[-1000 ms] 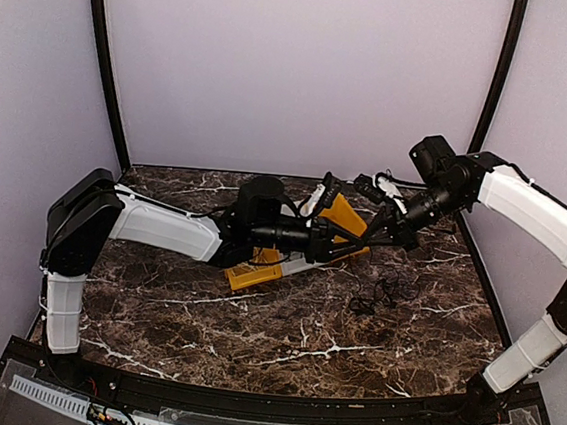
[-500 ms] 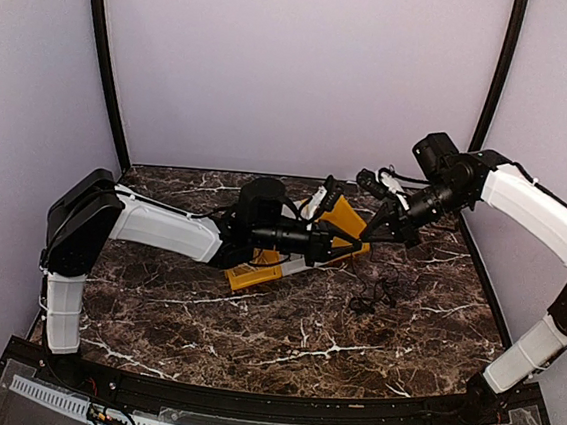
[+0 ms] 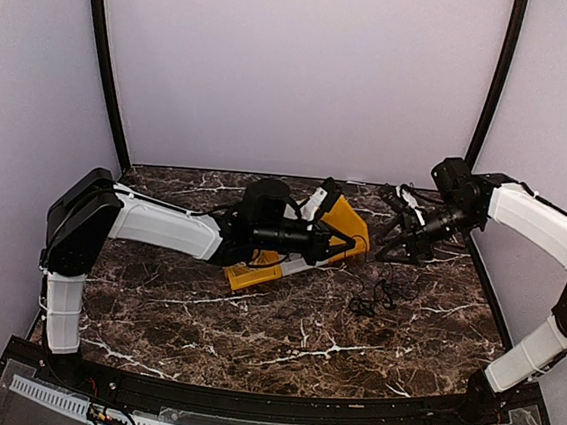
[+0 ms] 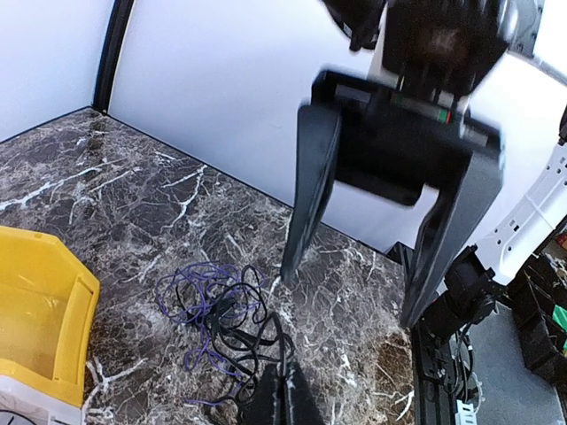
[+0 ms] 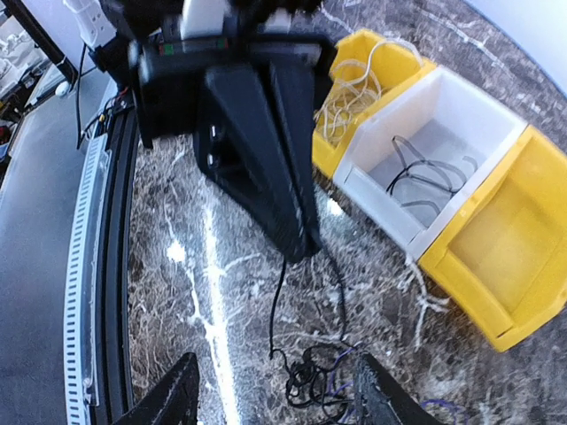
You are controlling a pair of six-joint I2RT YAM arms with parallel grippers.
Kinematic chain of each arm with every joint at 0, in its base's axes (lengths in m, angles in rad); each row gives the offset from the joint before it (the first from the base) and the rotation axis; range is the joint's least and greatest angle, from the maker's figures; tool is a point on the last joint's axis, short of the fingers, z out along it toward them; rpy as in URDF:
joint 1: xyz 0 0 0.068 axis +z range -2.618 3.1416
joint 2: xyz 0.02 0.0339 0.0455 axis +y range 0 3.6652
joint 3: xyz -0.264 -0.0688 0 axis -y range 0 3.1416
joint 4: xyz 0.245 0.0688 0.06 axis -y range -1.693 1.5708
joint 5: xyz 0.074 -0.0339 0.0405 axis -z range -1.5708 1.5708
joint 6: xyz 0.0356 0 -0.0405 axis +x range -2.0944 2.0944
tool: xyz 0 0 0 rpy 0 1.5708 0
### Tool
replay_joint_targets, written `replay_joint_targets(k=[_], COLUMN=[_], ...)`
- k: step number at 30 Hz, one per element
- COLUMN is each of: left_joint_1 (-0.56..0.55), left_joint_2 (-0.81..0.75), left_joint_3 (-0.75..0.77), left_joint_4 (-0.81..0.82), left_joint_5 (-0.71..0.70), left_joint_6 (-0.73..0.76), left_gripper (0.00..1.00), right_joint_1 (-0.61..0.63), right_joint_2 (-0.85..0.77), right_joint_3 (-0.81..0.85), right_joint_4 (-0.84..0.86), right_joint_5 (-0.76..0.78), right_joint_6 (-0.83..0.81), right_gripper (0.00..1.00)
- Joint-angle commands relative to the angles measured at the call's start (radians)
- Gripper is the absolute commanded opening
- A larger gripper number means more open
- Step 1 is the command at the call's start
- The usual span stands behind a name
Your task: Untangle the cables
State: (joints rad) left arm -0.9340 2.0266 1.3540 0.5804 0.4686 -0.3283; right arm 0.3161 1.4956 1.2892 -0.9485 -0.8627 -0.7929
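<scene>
Three bins (image 5: 469, 102), two arms, one tangle (image 4: 221, 305) of cables on the surface (image 3: 251, 340).
Beside the bins, the left end effector (image 5: 297, 246) is pinched shut on one black cable (image 5: 276, 305) rising from the tangle; the right end effector (image 4: 353, 297) gapes wide, holding nothing.

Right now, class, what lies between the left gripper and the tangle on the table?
One black cable, hanging from the shut left gripper down to the tangle; the right wrist view shows it.
</scene>
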Motion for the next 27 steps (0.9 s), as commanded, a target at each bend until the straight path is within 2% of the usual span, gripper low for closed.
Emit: replay_joint_targets(k=[1,7,12,16,23,27], left_joint_1=[-0.001,-0.002,-0.001,-0.001,-0.001,-0.001], left_joint_2=[-0.103,-0.161,-0.23,-0.292,-0.351,-0.34], left_joint_3=[0.064,0.112,0.147,0.172,0.259,0.414], left_joint_4=[-0.035,-0.055,-0.09,-0.096,-0.151,-0.252], left_joint_5=[-0.038,-0.067,-0.128,-0.178,-0.269,-0.274], left_joint_6=[-0.006,-0.007,0.033,0.056,0.141,0.206], left_gripper=[0.0,0.0,0.0,0.0,0.0,0.0], right_joint_1=[0.003,-0.001,-0.002,-0.004,-0.017,-0.029], right_joint_2=[0.008,0.113,0.181,0.233,0.268,0.293], right_joint_3=[-0.156,-0.233,-0.265,-0.277,-0.292,-0.273], right_joint_4=[0.138,0.262,0.342,0.366,0.42,0.415], right_joint_5=[0.063,0.132,0.193,0.238,0.347,0.381], right_joint_6=[-0.042,-0.007,0.035,0.054,0.113,0.139], right_gripper=[0.56,0.48,0.28,0.18,0.05,0.03])
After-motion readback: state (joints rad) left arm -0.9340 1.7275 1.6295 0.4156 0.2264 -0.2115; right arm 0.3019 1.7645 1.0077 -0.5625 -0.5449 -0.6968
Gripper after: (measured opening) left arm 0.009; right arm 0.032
